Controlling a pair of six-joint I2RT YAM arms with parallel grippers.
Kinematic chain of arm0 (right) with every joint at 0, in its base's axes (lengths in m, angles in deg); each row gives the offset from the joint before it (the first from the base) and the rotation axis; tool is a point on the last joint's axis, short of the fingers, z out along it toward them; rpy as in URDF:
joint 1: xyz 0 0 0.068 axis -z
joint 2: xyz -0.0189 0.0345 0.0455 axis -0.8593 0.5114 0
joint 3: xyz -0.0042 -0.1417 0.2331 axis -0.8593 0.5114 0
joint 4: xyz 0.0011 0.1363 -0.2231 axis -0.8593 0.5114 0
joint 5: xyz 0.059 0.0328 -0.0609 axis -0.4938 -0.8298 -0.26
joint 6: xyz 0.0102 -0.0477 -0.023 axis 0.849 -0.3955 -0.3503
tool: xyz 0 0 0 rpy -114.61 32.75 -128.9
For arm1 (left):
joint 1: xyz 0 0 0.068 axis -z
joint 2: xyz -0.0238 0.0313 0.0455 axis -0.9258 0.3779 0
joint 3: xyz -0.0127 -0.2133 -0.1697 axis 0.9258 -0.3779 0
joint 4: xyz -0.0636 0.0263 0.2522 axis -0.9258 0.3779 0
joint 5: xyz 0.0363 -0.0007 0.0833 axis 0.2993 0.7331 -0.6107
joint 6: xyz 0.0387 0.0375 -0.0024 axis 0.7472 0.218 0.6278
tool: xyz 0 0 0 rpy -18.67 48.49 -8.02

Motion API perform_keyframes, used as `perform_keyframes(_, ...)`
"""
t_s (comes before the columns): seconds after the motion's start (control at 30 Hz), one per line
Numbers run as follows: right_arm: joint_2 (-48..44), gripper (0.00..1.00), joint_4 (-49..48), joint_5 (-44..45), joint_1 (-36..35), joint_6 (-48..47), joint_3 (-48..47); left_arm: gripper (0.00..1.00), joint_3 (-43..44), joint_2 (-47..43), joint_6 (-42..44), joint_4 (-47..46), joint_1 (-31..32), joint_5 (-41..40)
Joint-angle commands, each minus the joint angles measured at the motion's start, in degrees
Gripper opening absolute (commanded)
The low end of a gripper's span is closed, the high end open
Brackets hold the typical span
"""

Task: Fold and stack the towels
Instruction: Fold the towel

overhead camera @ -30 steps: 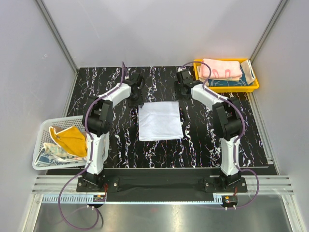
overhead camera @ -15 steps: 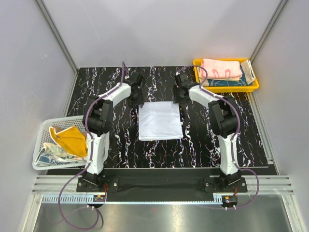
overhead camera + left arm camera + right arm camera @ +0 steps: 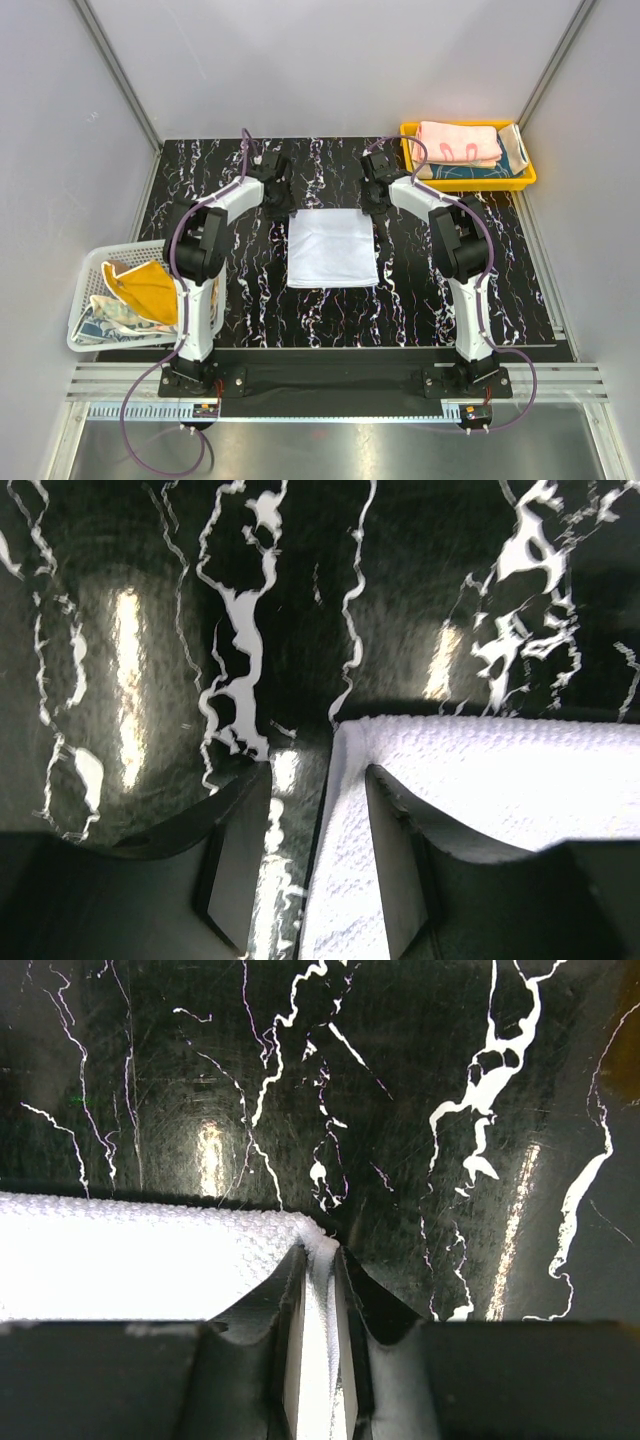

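Note:
A plain white towel [image 3: 332, 247] lies flat in the middle of the black marbled table. My left gripper [image 3: 281, 196] is open at its far left corner; in the left wrist view [image 3: 318, 825] the towel's left edge [image 3: 470, 780] lies between the fingers. My right gripper [image 3: 372, 197] is shut on the far right corner; in the right wrist view [image 3: 320, 1290] a ridge of white cloth [image 3: 150, 1255] is pinched between the fingers. A folded pink towel [image 3: 459, 141] lies on other folded towels in the yellow tray [image 3: 470, 182]. An orange-yellow towel [image 3: 145, 288] lies in the white mesh basket [image 3: 95, 258].
The yellow tray stands at the far right corner. The mesh basket sits on the table's near left corner and also holds a patterned cloth [image 3: 108, 315]. Grey walls enclose the table on three sides.
Both grippers are still at the white towel's far corners. The right one has moved down and shut on its corner. The towel's far edge has drawn in slightly.

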State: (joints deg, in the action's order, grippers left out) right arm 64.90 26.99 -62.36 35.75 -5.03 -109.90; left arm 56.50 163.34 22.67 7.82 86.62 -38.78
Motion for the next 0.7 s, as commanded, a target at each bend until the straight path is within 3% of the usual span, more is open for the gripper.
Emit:
perform_keyframes(0.0,0.5,0.23,-1.4,-0.4,0.2,-0.8,-0.6,0.49,-3.7,-0.7,-0.9,-5.3,-0.7,3.4)
perform_keyframes(0.37,0.1,0.23,-2.4,-2.7,0.2,-1.6,0.0,0.49,-4.0,0.7,-1.7,-9.0,-1.3,5.6)
perform_keyframes(0.67,0.3,0.28,-3.0,-3.2,0.3,-2.4,0.3,0.37,-5.3,1.4,-1.8,-9.8,-1.3,6.4)
